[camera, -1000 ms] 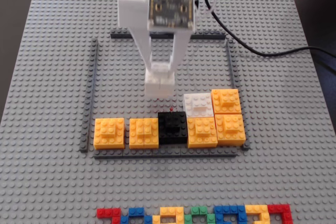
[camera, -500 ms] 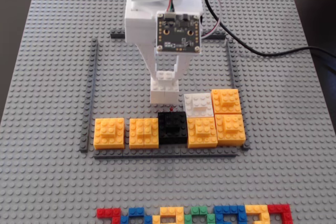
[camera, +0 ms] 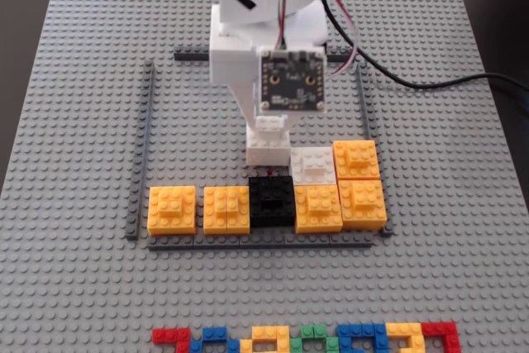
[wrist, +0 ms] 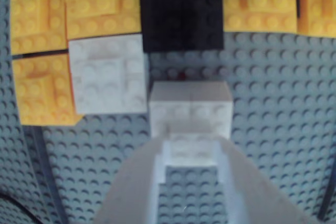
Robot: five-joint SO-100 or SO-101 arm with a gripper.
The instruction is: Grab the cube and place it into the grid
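The cube [camera: 267, 148] [wrist: 190, 109] is pinched by its raised top brick in the end effector [camera: 269, 125] [wrist: 190, 153], inside the grid [camera: 198, 130], just behind the black block [camera: 272, 201] [wrist: 181, 10], near the middle of the tabletop. A second white block [camera: 312, 164] [wrist: 107, 74] sits just beside it.

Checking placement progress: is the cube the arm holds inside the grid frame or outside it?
Inside. The cube, gripped by its raised brick between the fingers, sits within the dark strips, just behind the black block.
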